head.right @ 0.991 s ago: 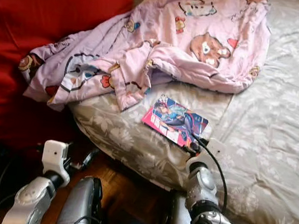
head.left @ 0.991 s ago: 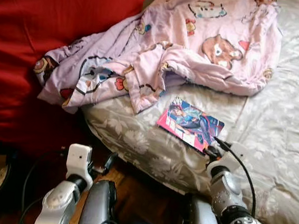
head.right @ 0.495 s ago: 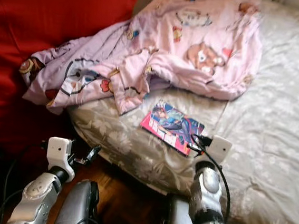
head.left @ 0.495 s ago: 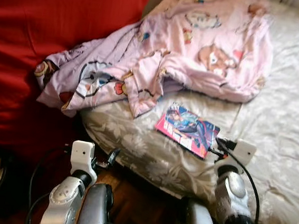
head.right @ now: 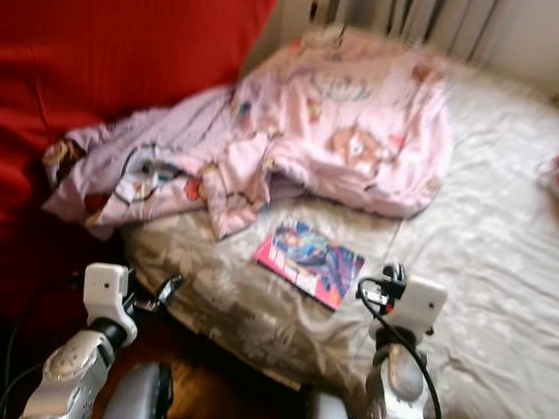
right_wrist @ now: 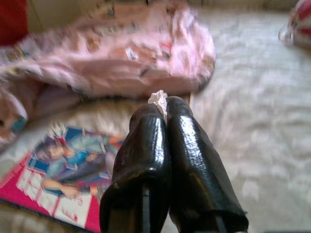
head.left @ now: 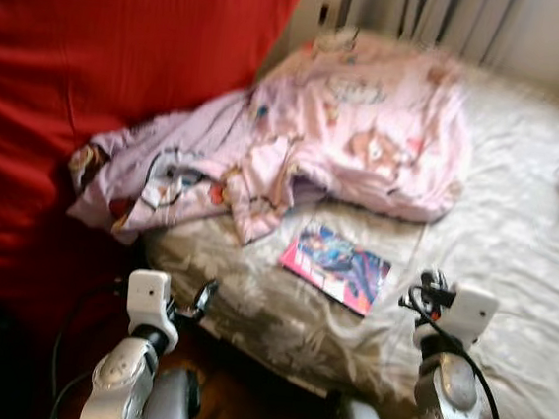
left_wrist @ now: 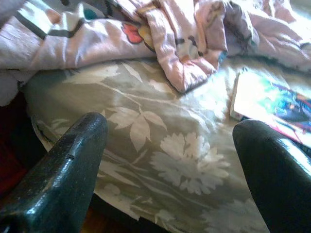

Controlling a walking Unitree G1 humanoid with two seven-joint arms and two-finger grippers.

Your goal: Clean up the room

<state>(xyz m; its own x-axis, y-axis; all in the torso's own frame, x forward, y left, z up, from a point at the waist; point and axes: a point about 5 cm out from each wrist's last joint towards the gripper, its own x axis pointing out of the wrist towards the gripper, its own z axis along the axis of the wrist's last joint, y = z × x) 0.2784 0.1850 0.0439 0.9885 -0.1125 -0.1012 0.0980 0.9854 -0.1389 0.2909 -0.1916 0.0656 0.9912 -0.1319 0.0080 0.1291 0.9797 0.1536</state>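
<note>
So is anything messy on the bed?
Yes. The pink cartoon blanket lies crumpled, one end spilling off the bed's corner against the red cover. A colourful book lies loose and crooked on the grey floral bedspread. A small white scrap is pinched in the right gripper.

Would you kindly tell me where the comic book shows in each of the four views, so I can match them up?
Left eye view: the comic book lies on the bed, just below centre, just left of the right gripper.
Right eye view: comic book at centre, below the pink blanket.
Left wrist view: comic book beside one black finger.
Right wrist view: comic book beside the closed fingers, which pinch a white scrap.
Shared landmark: the pink blanket's edge.
</note>
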